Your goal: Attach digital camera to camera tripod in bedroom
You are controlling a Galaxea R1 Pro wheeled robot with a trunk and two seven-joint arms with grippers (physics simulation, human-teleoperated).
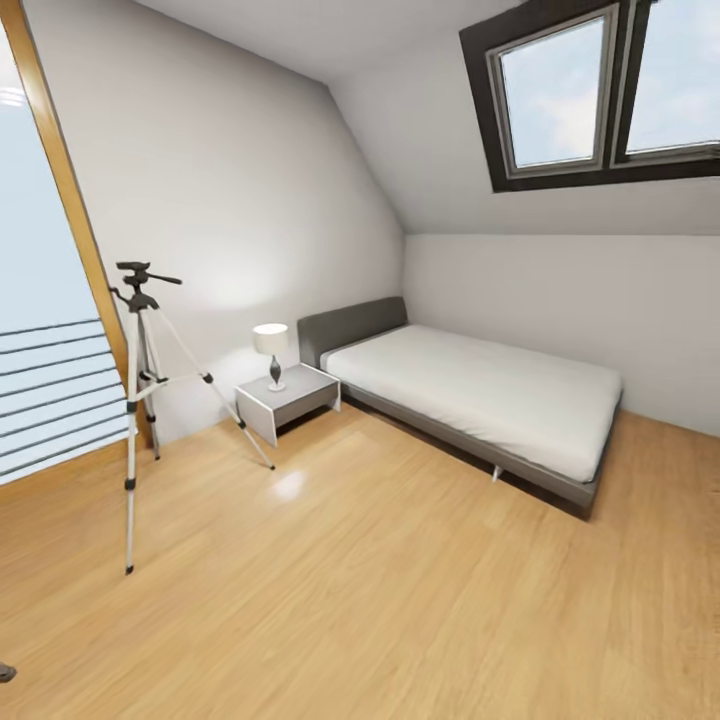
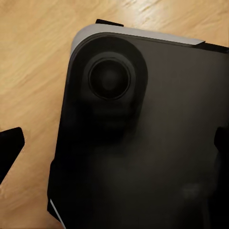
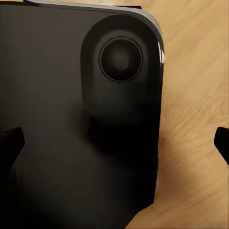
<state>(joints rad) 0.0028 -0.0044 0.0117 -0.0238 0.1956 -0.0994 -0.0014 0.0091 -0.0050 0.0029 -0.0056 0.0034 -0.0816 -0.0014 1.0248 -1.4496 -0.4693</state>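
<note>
Head view: bedroom, camera tripod [image 1: 140,400] upright on wood floor [image 1: 380,600] at left, near window [image 1: 45,330]; nightstand [image 1: 288,398] with lamp [image 1: 271,352] beside grey bed [image 1: 480,400], skylight [image 1: 600,90] above.

Wrist views add robot's dark base [image 2: 143,143] over same planks. Both arms point down at it. Left gripper [image 2: 114,143]: fingertips [image 2: 10,143] at frame edges, wide apart, nothing held. Right gripper [image 3: 114,140]: same, spread, empty.

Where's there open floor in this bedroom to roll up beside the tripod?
Bare wood floor spreads wide in front of the bed and nightstand. Tightest is the corner where the tripod stands between the window and nightstand.
</note>
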